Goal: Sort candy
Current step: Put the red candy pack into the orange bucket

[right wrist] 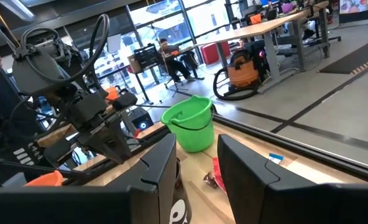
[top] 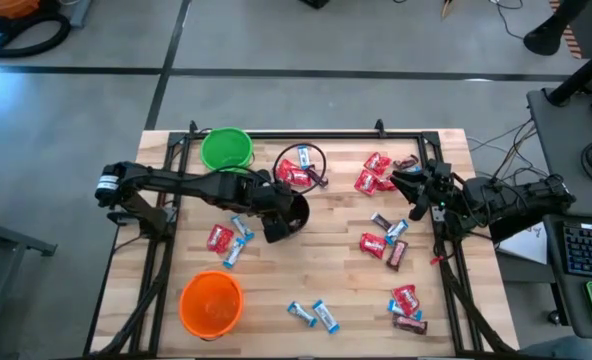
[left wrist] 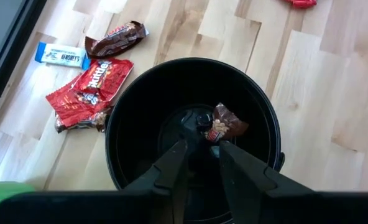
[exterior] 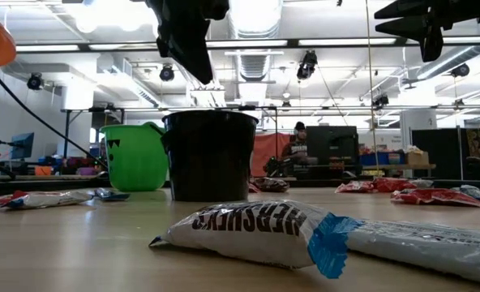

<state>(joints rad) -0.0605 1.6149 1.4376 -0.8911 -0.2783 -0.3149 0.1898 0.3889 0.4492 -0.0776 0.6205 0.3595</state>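
My left gripper (left wrist: 202, 149) hangs open, pointing down over the mouth of the black cup (left wrist: 125, 112), which stands mid-table (top: 294, 212). One brown-wrapped candy (left wrist: 226, 126) lies inside the cup, just past my fingertips. Red candies (left wrist: 87, 93), a blue-and-white bar (left wrist: 61, 56) and a brown one (left wrist: 115, 38) lie on the wood beside the cup. More candy is scattered on the table's right half (top: 376, 178) and near its front edge (top: 314, 314). My right gripper (top: 416, 190) waits open and raised at the right side, holding nothing.
A green cup (top: 225, 149) stands near the far edge and an orange cup (top: 211, 303) near the front left. A black frame (top: 316, 135) rims the table. A blue-and-white bar (exterior: 248, 231) lies close to the low camera. People sit in the room beyond.
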